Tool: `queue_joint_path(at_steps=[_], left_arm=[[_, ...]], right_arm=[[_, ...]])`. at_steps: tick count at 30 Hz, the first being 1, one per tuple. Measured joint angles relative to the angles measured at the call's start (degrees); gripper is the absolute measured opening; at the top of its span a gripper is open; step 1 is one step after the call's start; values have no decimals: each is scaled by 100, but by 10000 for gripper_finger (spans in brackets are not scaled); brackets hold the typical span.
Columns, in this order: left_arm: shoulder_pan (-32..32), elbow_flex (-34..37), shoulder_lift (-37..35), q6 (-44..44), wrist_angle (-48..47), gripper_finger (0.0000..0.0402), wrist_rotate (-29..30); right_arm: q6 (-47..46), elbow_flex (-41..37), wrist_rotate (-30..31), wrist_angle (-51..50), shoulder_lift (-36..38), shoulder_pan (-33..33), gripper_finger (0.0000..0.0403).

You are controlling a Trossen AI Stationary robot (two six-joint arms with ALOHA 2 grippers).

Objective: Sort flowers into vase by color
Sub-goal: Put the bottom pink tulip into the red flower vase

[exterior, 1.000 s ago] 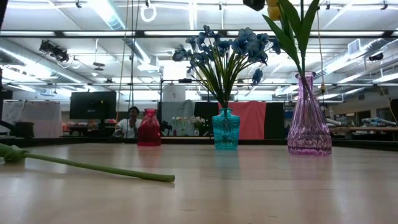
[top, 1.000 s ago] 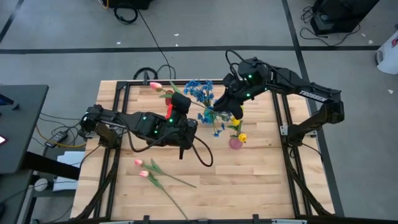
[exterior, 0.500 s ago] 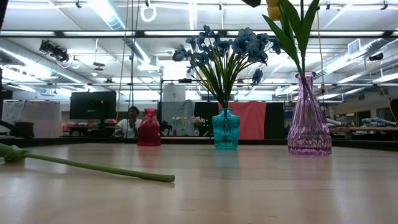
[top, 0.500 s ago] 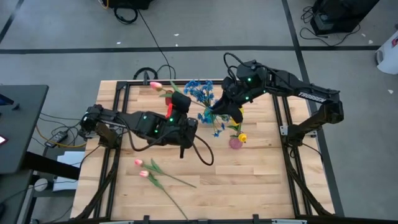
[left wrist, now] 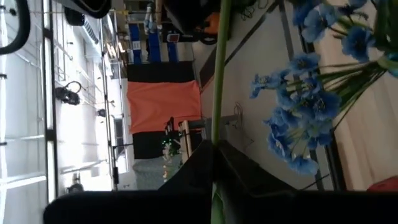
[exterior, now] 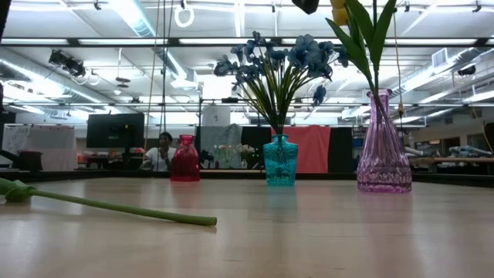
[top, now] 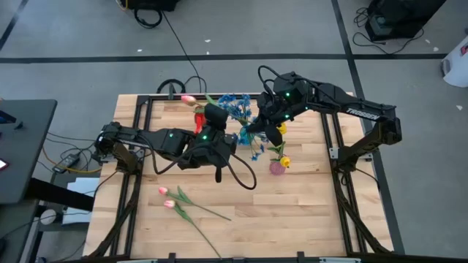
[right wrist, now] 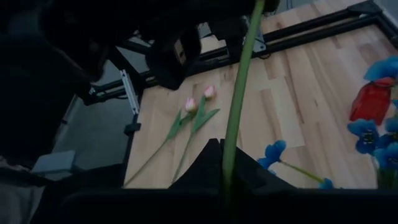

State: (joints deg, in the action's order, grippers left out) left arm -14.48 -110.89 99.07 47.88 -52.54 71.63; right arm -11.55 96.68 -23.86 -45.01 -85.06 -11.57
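My left gripper (top: 218,121) is shut on a pink tulip. Its head (top: 189,99) points at the far edge, above the red vase (top: 199,117). My right gripper (top: 257,131) hangs over the blue vase (exterior: 279,161), which holds the blue flowers (top: 234,106). It is shut on a green stem (right wrist: 239,93) that runs toward my left arm. Whether this is the same tulip's stem, I cannot tell. A yellow tulip (exterior: 338,11) stands in the purple vase (exterior: 383,147). Two pink tulips (top: 170,199) lie on the table near the front. My left gripper pinches the pink tulip's green stem (left wrist: 216,134) between its two fingers, and the stem runs straight on ahead of them. The tulip is lifted clear of the table. My right gripper pinches a green stem (right wrist: 229,158) between its two fingers. The stem runs on ahead of the fingers, in the air above the table.
The three vases stand in a row across the table's far half, the red one (exterior: 185,158) on the left. The stem (exterior: 116,207) of a lying tulip crosses the near left. A person sits in the room beyond the table. Black rails (top: 329,139) frame the table.
My right gripper has barely moved. My left gripper has shifted a little toward the right edge, carrying the pink tulip along.
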Motion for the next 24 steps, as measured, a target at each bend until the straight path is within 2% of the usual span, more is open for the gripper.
queue_joint_path(at_steps=[4,10,14,17,21,24], left_arm=[[0,2,0,-164,370,51,-75],[-46,2,-14,-346,1193,120,-149],[-133,2,-141,-620,1639,144,-827],[-147,2,-278,-1078,1662,146,-1406],[-133,2,-459,-1620,1664,147,-1882],[-151,2,-568,-2157,1608,147,-2654]], right_arm=[[5,0,95,-21,4,-2,10],[99,0,269,-82,4,-2,5],[114,0,455,-151,4,-2,5],[125,0,623,-171,4,-2,4],[127,0,738,-173,4,-2,4],[182,0,959,-175,4,-2,4]])
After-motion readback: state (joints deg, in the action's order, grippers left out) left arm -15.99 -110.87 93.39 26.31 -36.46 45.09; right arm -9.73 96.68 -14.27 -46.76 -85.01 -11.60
